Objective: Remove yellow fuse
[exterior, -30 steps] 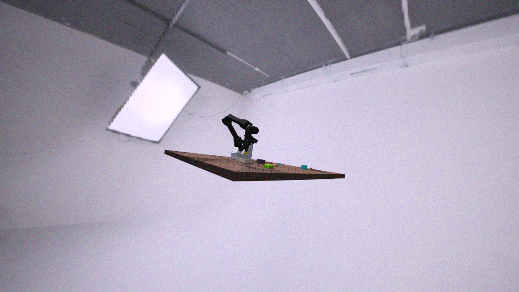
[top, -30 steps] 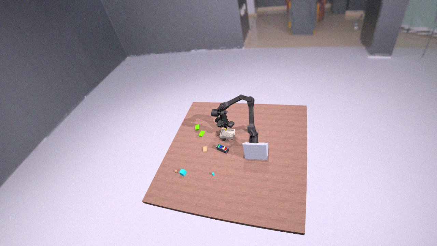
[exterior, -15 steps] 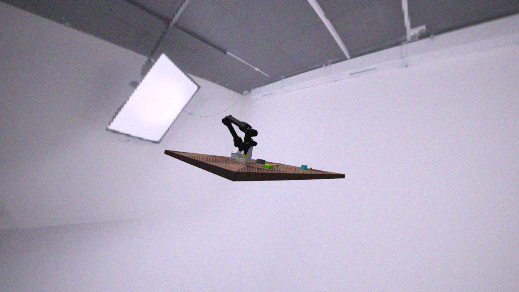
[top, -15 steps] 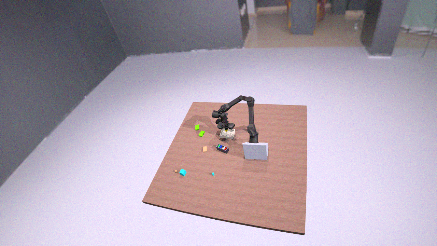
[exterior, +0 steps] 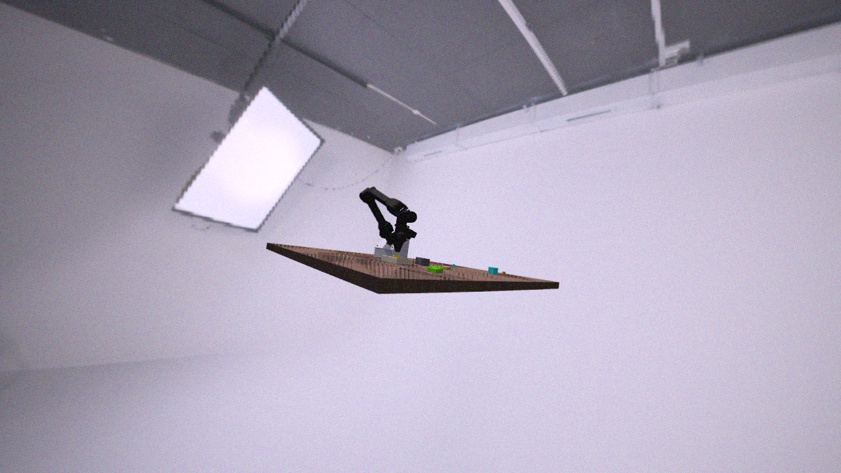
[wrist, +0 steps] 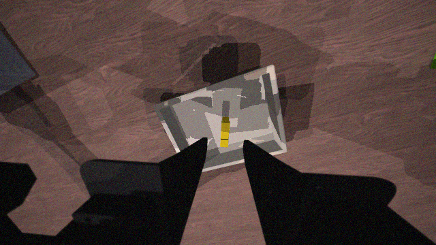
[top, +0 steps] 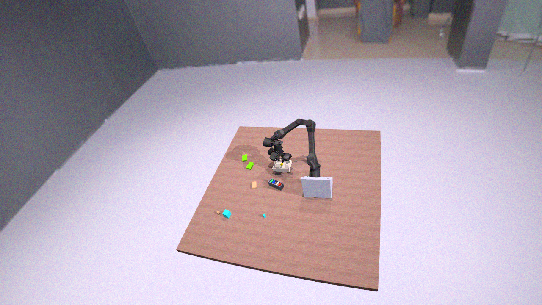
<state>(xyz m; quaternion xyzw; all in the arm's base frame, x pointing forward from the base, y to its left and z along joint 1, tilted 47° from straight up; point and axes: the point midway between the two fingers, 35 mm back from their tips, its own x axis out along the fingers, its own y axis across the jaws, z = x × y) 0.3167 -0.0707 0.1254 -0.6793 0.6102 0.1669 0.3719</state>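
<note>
The yellow fuse is within the walls of the pale tray. In the wrist view it lies lengthwise between the fingertips, with a gap on both sides. Whether it rests on the tray floor is hard to tell. My gripper is open and points down over the tray. The dark fuse block stands apart from the tray, nearer to the top view, with green, blue, white and red fuses in it. It is out of the wrist view.
The grey arm base stands right of the block in the top view. Two green blocks lie left of the tray. An orange piece lies left of the fuse block. A cyan cube and a small cyan cube lie nearer the front.
</note>
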